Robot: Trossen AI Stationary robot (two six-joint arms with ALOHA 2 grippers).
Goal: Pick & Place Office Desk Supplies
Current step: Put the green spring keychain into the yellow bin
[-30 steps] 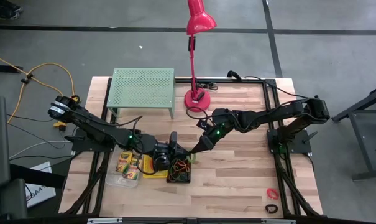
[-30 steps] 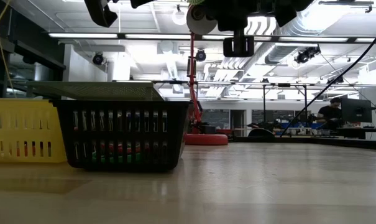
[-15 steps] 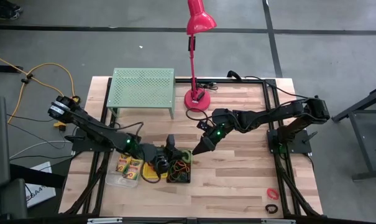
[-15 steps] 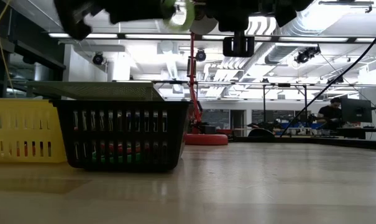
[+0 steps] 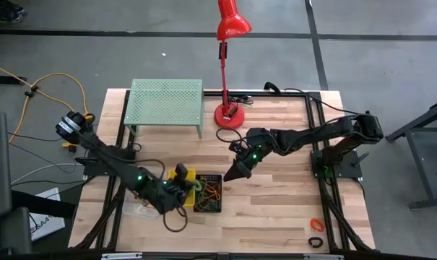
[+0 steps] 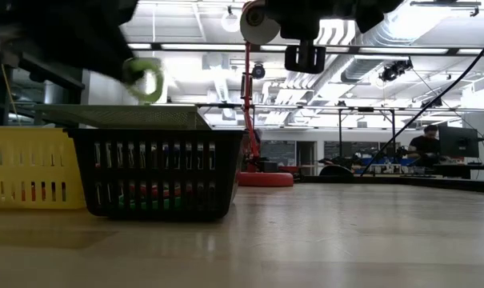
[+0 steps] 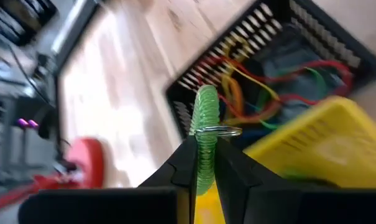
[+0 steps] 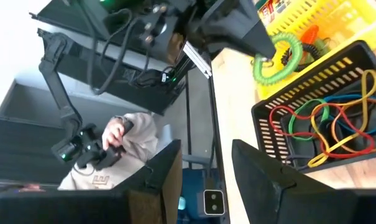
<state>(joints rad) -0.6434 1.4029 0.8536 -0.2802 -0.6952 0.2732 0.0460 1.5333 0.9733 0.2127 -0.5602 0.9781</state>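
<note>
Clamped between our left gripper fingers we see a green coiled loop with a metal ring on it, held above the seam between the yellow bin and the black mesh bin. Our right gripper has its jaws spread apart with nothing between them; in the high view it hangs just beside the black mesh bin's far right corner, over bare table.

Inside the black mesh bin we see a tangle of coloured loops: red, yellow, green, blue and orange. In the right wrist view the yellow bin shows a bit of orange and a printed crayon box lies beyond it. In the high view a clear bin lies on the other side of the yellow bin, mostly hidden under our left arm. Two more small loops, one red and one dark, lie near the table's front right corner, well apart from the bins.

Compared with a second ago, our left gripper has swung toward the table's front left, carrying the green loop away from the right gripper. Our right gripper has barely moved beside the black mesh bin. The bins have not shifted.
</note>
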